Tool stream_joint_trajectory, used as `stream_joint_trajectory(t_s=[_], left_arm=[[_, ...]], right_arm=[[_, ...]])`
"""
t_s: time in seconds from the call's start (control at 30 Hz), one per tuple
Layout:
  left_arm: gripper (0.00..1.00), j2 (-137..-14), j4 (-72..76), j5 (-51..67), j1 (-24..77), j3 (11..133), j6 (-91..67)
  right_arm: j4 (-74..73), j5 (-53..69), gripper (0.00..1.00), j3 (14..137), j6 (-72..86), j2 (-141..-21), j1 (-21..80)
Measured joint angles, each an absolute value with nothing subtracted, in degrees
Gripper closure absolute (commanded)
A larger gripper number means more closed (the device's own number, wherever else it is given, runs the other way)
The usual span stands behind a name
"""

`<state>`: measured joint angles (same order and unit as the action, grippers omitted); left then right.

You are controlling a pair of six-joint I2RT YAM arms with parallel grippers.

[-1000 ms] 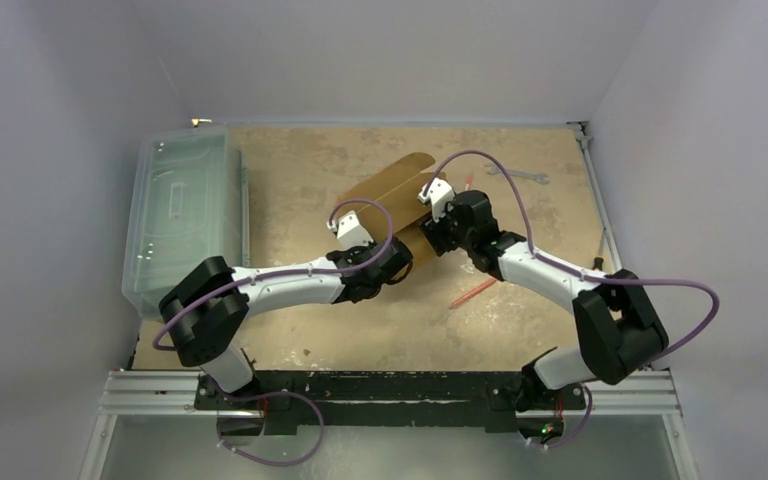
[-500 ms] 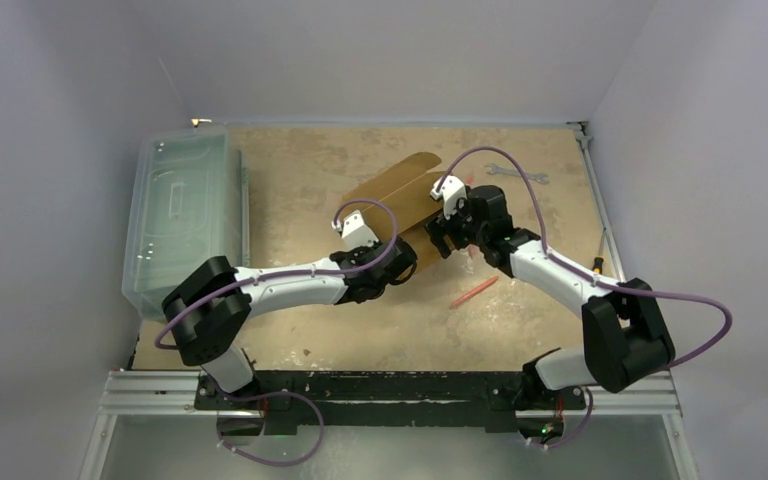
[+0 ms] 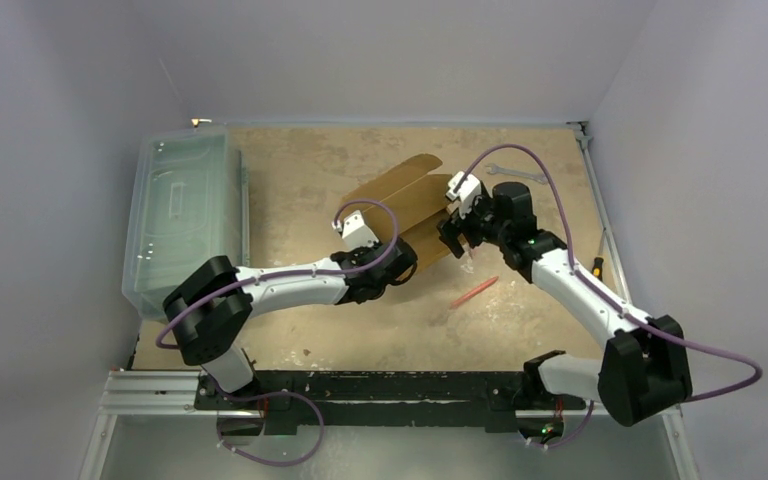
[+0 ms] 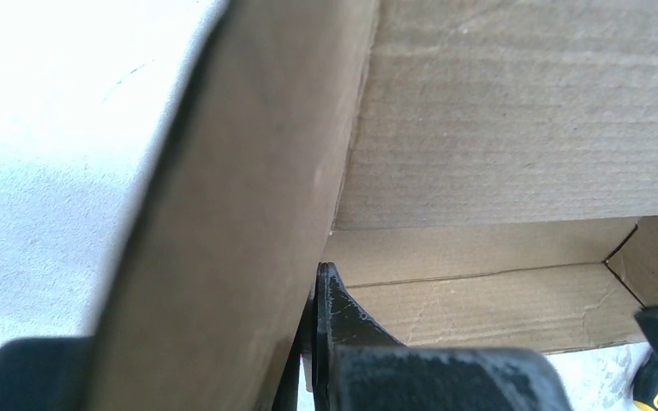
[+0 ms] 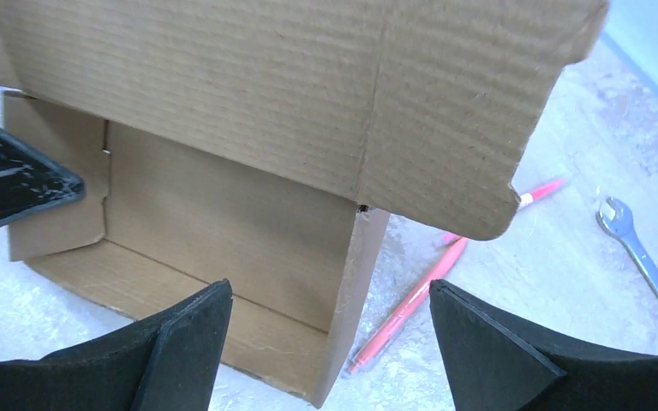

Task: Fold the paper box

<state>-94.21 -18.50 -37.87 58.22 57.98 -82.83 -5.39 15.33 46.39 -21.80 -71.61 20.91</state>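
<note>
The paper box (image 3: 410, 200) is brown corrugated cardboard, partly formed, with its lid flap raised toward the back. My left gripper (image 3: 401, 263) is shut on the box's near side wall. In the left wrist view that wall (image 4: 248, 214) is pinched at the left gripper (image 4: 313, 338), with one black finger (image 4: 336, 317) inside the box. My right gripper (image 3: 457, 238) is open just off the box's right end. In the right wrist view the right gripper (image 5: 329, 287) has its jaws wide apart, straddling the box's corner wall (image 5: 355, 282) without touching it. The box interior (image 5: 223, 223) is open.
A red pen (image 3: 473, 291) lies right of the box, also in the right wrist view (image 5: 411, 300). A wrench (image 3: 515, 174) lies at the back right. A large clear plastic bin (image 3: 182, 215) stands on the left. A small yellow-black tool (image 3: 598, 265) lies near the right edge.
My right arm has risen a little and its gripper has opened wider, off the box's end. The left arm and box have barely moved.
</note>
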Motion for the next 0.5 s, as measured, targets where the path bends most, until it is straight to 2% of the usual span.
stream_joint_trajectory(t_s=[0.33, 0.43, 0.5], left_arm=[[1.00, -94.6, -20.0, -40.6, 59.7, 58.1, -82.7], [1.00, -94.6, -20.8, -41.5, 60.2, 58.5, -82.7], [1.00, -94.6, -21.3, -42.1, 60.6, 58.9, -82.7]], right_arm=[[-7.7, 22.7, 0.07, 46.4, -24.3, -65.1, 18.3], [-7.6, 23.3, 0.01, 46.4, -24.5, -62.1, 17.2], [-7.0, 23.2, 0.01, 46.4, -24.3, -61.4, 16.8]])
